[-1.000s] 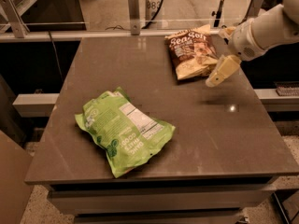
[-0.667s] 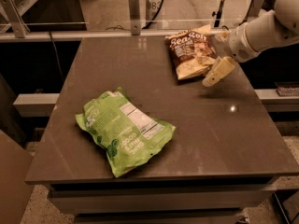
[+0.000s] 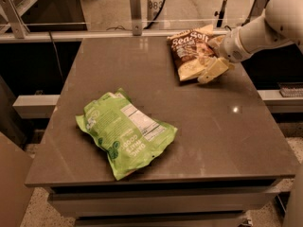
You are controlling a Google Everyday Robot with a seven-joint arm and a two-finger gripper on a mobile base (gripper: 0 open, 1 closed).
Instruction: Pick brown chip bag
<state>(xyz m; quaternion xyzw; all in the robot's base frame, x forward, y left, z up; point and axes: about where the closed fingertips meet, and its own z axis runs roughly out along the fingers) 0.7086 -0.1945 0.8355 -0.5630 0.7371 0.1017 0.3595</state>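
The brown chip bag (image 3: 189,55), dark brown and cream-yellow with white "Sea Salt" lettering, lies on the far right part of the table. My gripper (image 3: 208,60) comes in from the right on a white arm (image 3: 265,25) and sits at the bag's right edge. Its cream fingers (image 3: 214,70) are spread apart, one toward the near side and one toward the far side of that edge. The bag rests on the table. The right edge of the bag is partly hidden by the gripper.
A bright green bag with a white nutrition label (image 3: 125,132) lies at the front left of the dark table (image 3: 222,136). A metal rail (image 3: 71,34) runs along the far edge. A grey shelf ledge (image 3: 279,96) sticks out on the right.
My gripper has moved a little to the left, closer onto the right edge of the brown chip bag. The bags have not moved.
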